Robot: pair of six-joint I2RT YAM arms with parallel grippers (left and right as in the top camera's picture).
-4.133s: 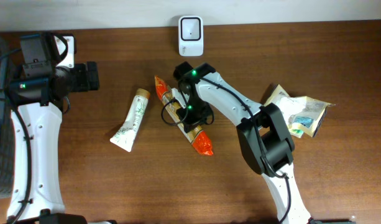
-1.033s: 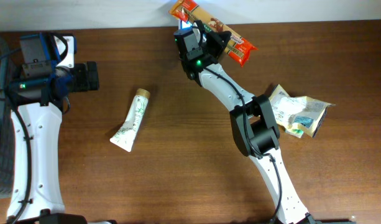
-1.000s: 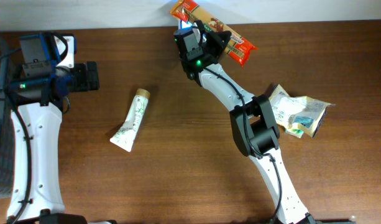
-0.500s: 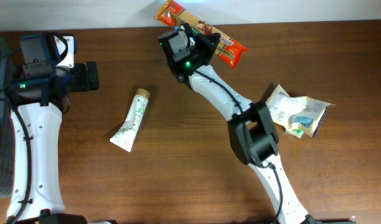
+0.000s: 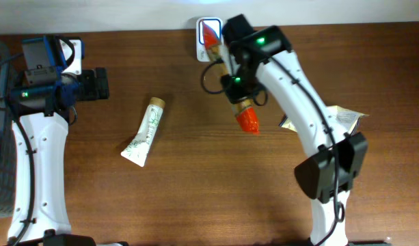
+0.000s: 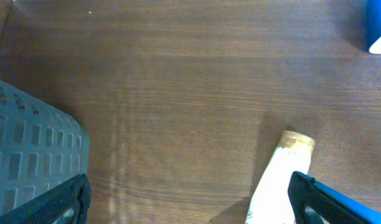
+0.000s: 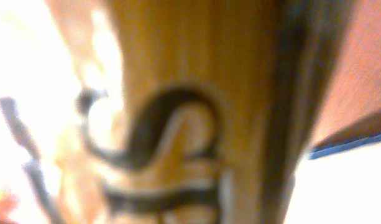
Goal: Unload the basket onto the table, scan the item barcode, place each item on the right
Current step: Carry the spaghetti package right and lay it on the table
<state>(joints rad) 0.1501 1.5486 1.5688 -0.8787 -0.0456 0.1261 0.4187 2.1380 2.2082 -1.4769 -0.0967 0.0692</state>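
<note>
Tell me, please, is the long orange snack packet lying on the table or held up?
Held up: the right gripper is shut on the orange packet, whose far end overlaps the small white scanner.

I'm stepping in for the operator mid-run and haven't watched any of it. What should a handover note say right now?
Left hand: open, empty, at the far left.
Right hand: shut on the orange snack packet.
Things: in the overhead view the packet's upper end overlaps the white scanner at the back edge. A tube lies left of centre. A crumpled bag at the right is partly hidden.
Done: the packet is picked up and at the scanner.
Left: the pictures do not show whether the barcode has read. Confirm it, then set the packet down.
</note>
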